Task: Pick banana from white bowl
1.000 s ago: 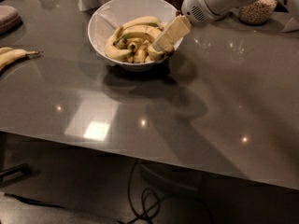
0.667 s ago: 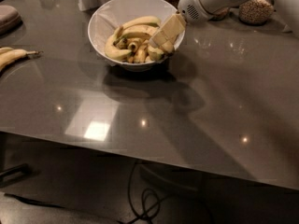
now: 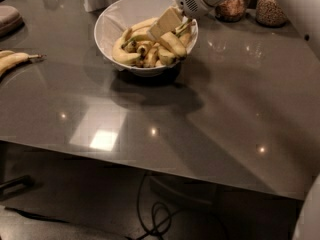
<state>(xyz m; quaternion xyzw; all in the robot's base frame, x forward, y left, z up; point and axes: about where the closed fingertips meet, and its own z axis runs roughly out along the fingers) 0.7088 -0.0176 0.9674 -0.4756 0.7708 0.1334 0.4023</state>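
Nearest, under the table's (image 3: 225, 114) front edge, dark cables (image 3: 156, 215) loop on the floor, hard to make out. A bunch of bananas on the table (image 3: 12, 60) is cut off by the left edge of the frame. In the upper middle stands the bowl (image 3: 111, 23), heaped with bananas, and the tool (image 3: 159, 29) reaches down into it from the upper right, low over the pile. This looks like the grasping step. The banana (image 3: 139, 25) seems to be the long curved one along the back of the heap, just beside the tool's tip, partly hidden by it. Whether the tool is spread, pressed together or pinching fruit I cannot tell. The next move calls for a firm hold, then a straight lift clear of the rim. Jars (image 3: 232, 9) stand behind at the top, cropped.
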